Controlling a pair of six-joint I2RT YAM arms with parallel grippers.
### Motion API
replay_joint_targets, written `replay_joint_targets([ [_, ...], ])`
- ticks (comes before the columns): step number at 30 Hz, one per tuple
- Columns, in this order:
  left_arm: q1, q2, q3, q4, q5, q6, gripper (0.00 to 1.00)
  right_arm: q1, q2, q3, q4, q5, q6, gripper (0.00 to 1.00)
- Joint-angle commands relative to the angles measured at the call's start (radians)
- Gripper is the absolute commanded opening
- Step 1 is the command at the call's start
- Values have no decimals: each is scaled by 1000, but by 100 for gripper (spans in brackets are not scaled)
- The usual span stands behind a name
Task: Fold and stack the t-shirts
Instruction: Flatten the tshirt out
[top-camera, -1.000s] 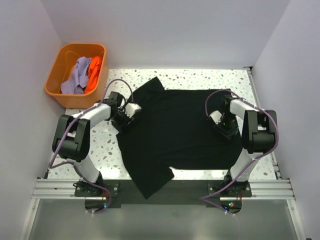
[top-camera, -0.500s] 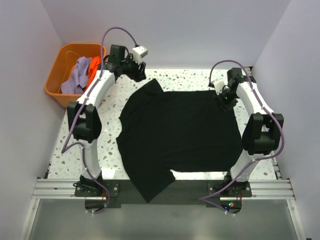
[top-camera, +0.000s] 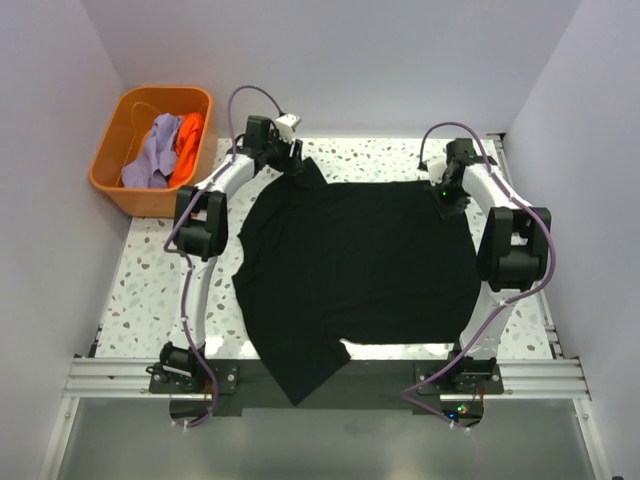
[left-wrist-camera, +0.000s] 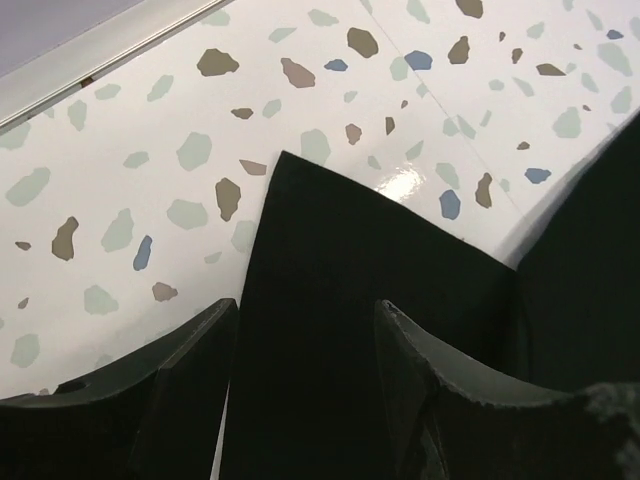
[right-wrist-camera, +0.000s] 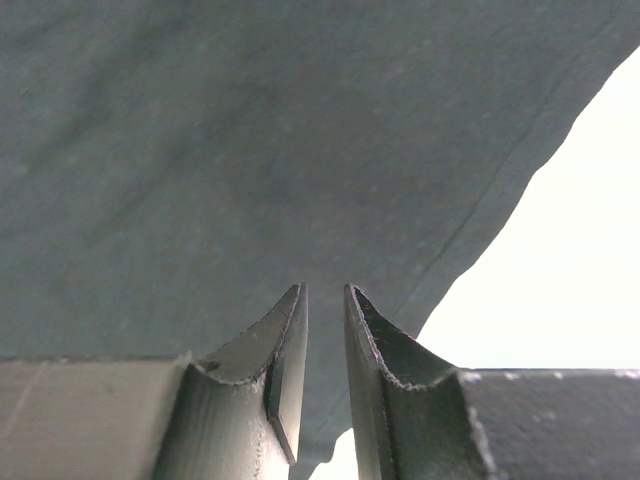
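Note:
A large black t-shirt (top-camera: 355, 260) lies spread flat on the speckled table. My left gripper (top-camera: 291, 160) is at its far left sleeve. In the left wrist view the gripper (left-wrist-camera: 305, 325) is open, with its fingers (left-wrist-camera: 190, 380) on either side of the pointed sleeve tip (left-wrist-camera: 330, 250). My right gripper (top-camera: 446, 196) is at the shirt's far right corner. In the right wrist view the gripper (right-wrist-camera: 325, 292) has its jaws drawn to a narrow gap, tips held above the cloth (right-wrist-camera: 250, 150) near its edge. A lavender shirt (top-camera: 150, 152) and an orange shirt (top-camera: 190, 138) lie bunched in the tub.
The orange plastic tub (top-camera: 103, 180) stands at the far left, off the table's corner. White walls close in the back and both sides. Bare speckled tabletop (top-camera: 170, 280) shows left of the shirt. One sleeve (top-camera: 305, 365) hangs over the near edge.
My left gripper has come down from near the back wall to the shirt's far left sleeve. The right gripper has moved back to the far right corner. The shirt lies as before.

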Motion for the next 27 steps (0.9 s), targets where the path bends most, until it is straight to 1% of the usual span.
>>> replay_joint_targets([
  [1,-13,21,62,97,-32,-2,62,-4,14,22,82,46,41,25],
  [5,-37,61,81,85,-64,61,63,-4,38,42,116,60,58,26],
  [7,-48,76,90,79,-103,108,63,-4,66,60,125,66,71,26],
  [14,-82,109,102,106,-178,171,64,-4,160,137,165,89,104,27],
  [17,-82,138,140,77,-182,185,60,-4,218,168,146,72,109,27],
  [20,-75,159,179,45,-186,184,48,-4,278,206,89,70,106,27],
  [21,-72,159,194,33,-185,182,38,-4,293,237,66,73,106,26],
  [22,-69,159,199,28,-192,180,34,-4,311,251,38,72,103,24],
  [23,-69,158,205,20,-214,185,27,-4,337,264,-8,72,100,23],
  [25,-63,159,217,-15,-230,206,20,-2,361,289,-54,79,92,20],
  [26,-60,156,216,-23,-248,214,14,-4,367,286,-57,90,88,20],
  [27,-57,152,206,-32,-261,220,11,-4,367,280,-57,95,84,20],
])
